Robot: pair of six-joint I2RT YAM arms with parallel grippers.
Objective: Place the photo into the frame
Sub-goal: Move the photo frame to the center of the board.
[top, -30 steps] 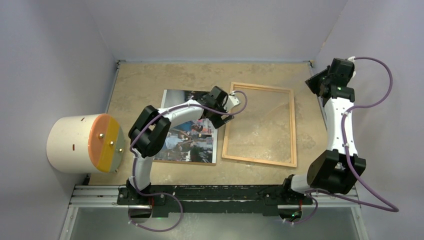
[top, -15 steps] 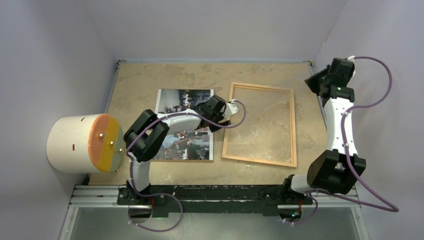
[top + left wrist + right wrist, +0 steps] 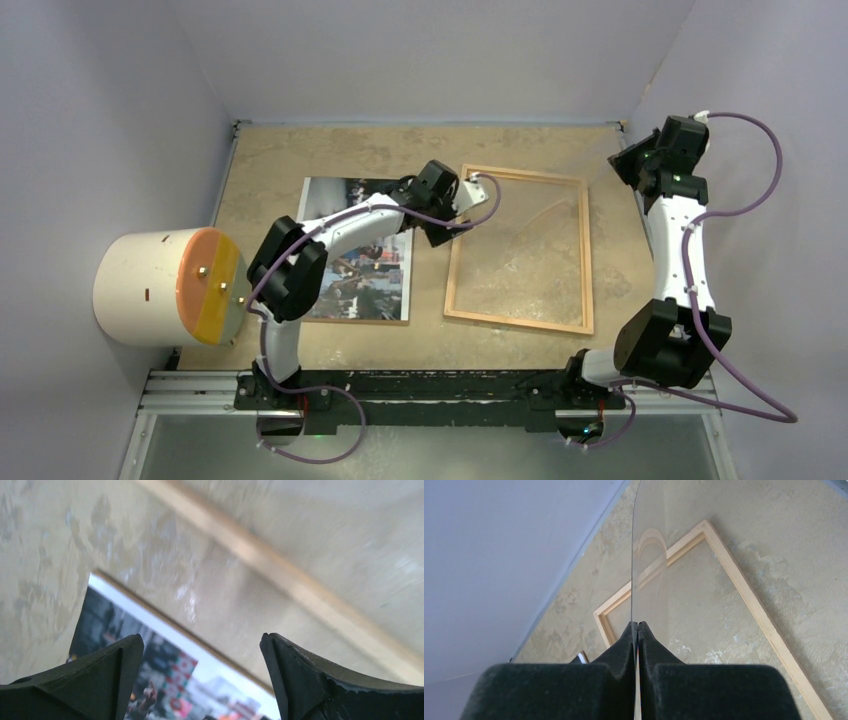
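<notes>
The photo [image 3: 345, 285] lies face up left of centre on the table, a thin brown edge showing under its border [image 3: 150, 665]. The frame [image 3: 587, 260] of light wood lies flat to its right. My left gripper [image 3: 470, 192] hovers open and empty between the photo's far right corner and the frame's left rail [image 3: 280, 575]; in its wrist view the gap [image 3: 200, 640] sits over the photo's border. My right gripper [image 3: 628, 165] is at the far right, shut [image 3: 637, 625] on a clear pane [image 3: 649, 555] that stands up off the frame [image 3: 754, 610].
A big white cylinder with an orange face [image 3: 165, 285] stands beyond the table's left edge. Lilac walls close the table in on the left, the back and the right. The arms' mounting rail [image 3: 430, 385] runs along the near edge.
The photo has slid left, away from the frame. My left gripper dipped toward the photo, then moved back toward the frame's far left corner. The right arm has not moved.
</notes>
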